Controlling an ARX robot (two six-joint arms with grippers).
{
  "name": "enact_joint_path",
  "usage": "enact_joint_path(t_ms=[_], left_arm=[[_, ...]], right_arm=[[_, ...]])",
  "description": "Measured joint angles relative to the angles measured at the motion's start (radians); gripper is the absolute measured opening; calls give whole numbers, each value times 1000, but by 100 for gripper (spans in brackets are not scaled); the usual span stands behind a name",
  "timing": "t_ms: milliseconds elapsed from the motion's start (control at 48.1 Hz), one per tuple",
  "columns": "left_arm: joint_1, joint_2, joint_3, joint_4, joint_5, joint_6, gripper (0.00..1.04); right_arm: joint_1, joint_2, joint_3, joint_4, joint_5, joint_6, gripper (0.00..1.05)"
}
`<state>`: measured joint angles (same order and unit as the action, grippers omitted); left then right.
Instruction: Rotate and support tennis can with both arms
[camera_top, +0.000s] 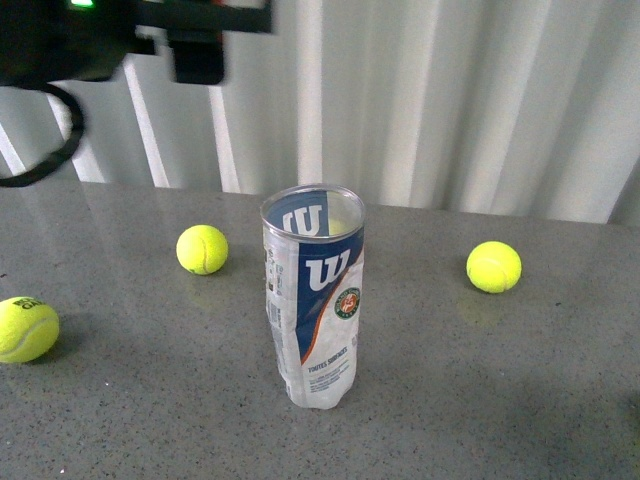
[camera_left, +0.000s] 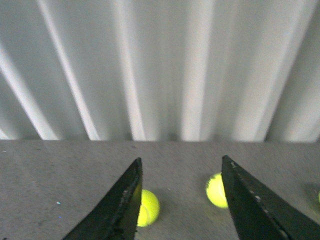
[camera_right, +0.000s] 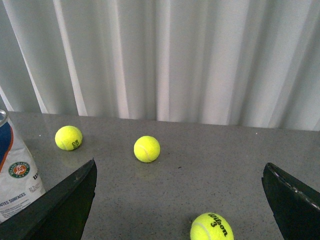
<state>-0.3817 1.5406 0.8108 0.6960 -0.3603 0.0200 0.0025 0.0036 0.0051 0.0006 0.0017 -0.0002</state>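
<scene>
The tennis can stands upright in the middle of the grey table, open metal rim up, with its blue-white-orange label and white W logo facing me. Its side also shows at the edge of the right wrist view. My right gripper is open and empty, with the can just outside one finger. My left gripper is open and empty, and the can is out of its view. In the front view only a black part of the left arm shows at the top left, above and in front of the can.
Four yellow-green tennis balls lie on the table: one behind-left of the can, one at the far left, two to the right. A white pleated curtain closes the back.
</scene>
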Motion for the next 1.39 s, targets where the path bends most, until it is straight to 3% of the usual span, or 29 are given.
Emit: enact_joint_path(t_ms=[83, 312, 582, 914, 1018, 1122, 1392], left_arm=[[45, -82, -125, 106, 26, -7, 38], [128, -227, -373, 166, 121, -21, 3], [224, -425, -573, 175, 204, -22, 4], [292, -645, -704, 81, 270, -22, 4], [359, -727, -733, 29, 355, -22, 4], [378, -771, -777, 45, 357, -22, 4], [380, -968, -786, -131, 358, -22, 4]], right_arm=[[0, 0, 0, 0, -2, 0, 97], [0, 0, 0, 0, -3, 0, 97], [0, 0, 0, 0, -3, 0, 97], [0, 0, 0, 0, -3, 0, 97], [0, 0, 0, 0, -3, 0, 97], [0, 0, 0, 0, -3, 0, 97], [0, 0, 0, 0, -3, 0, 97]])
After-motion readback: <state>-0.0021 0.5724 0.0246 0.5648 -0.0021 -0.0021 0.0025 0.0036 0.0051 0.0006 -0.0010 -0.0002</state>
